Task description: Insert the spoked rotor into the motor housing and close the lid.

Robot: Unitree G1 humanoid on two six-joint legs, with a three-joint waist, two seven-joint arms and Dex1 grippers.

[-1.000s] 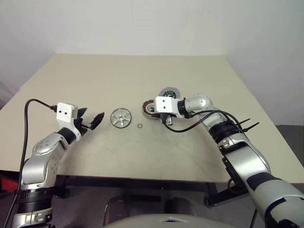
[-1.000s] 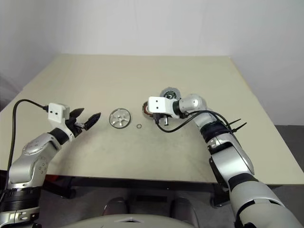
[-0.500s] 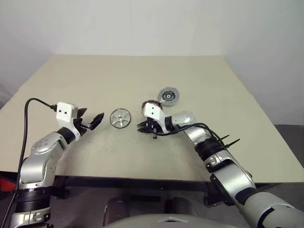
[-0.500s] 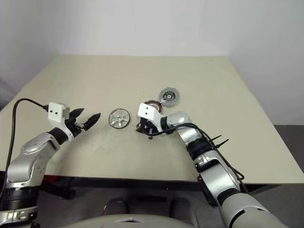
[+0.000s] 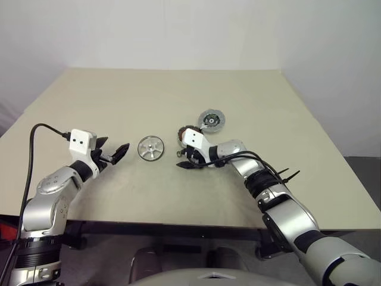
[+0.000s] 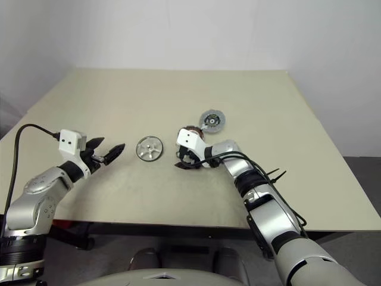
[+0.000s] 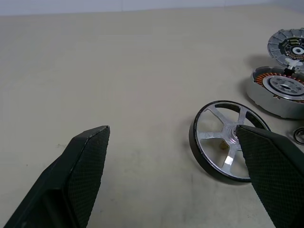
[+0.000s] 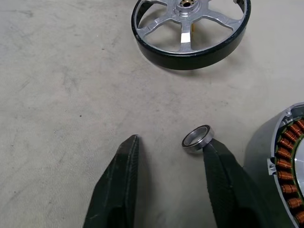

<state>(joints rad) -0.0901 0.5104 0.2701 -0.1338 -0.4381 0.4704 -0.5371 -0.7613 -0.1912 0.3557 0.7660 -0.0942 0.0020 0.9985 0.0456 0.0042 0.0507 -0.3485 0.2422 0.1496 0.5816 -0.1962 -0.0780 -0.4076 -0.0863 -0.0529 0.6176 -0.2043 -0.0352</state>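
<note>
Two end effectors open, holding nothing: right end effector straddles the small ring at frame centre; spoked rotor lies left of the motor housing. We centre before closing.

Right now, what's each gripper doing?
Left gripper: open, empty, near the rotor.
Right gripper: open, holding nothing; one finger is at a small ring.
</note>
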